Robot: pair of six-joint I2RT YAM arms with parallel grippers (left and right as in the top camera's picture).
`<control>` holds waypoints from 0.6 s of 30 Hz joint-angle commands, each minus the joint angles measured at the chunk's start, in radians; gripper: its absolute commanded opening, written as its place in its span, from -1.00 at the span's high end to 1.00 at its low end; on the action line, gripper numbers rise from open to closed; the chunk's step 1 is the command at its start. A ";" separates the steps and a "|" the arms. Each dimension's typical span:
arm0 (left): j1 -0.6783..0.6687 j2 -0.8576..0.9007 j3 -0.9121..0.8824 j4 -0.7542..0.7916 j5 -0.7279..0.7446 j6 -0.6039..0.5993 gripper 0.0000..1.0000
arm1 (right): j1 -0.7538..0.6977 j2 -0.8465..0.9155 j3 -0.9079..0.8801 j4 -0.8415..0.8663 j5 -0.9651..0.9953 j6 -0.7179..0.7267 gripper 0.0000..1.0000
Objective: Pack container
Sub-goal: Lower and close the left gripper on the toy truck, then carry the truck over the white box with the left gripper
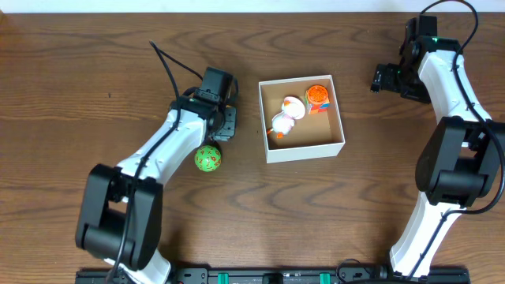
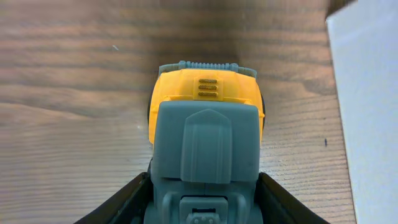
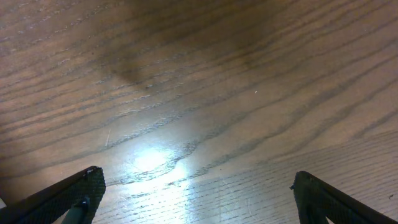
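On the dark wood table (image 1: 95, 63), a green ball (image 1: 207, 158) lies nearest. Just beyond, the left gripper (image 1: 224, 122) is clamped on a yellow-and-grey toy truck (image 2: 205, 118), beside the white container (image 1: 304, 150), which holds a white toy (image 1: 286, 118) and an orange toy (image 1: 317, 96). Farther off, the right gripper (image 1: 384, 78) gapes wide, empty.

The counter (image 3: 205, 74) is dark wood with visible grain and a semi-gloss finish that catches glare. The container (image 1: 304, 149) looks like matt white cardboard, raw tan inside. The toy truck (image 2: 208, 93) is smooth yellow-and-grey plastic. The green ball (image 1: 207, 158) at the container's 8 o'clock looks slightly shiny.
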 commanded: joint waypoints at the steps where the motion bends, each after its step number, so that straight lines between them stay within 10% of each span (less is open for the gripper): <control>1: 0.000 -0.096 0.021 0.004 -0.087 0.033 -0.02 | 0.006 -0.023 -0.005 0.000 0.003 0.011 -0.98; 18: -0.109 -0.351 0.021 0.013 -0.056 0.134 -0.03 | 0.006 -0.023 -0.005 0.000 0.003 0.011 -0.99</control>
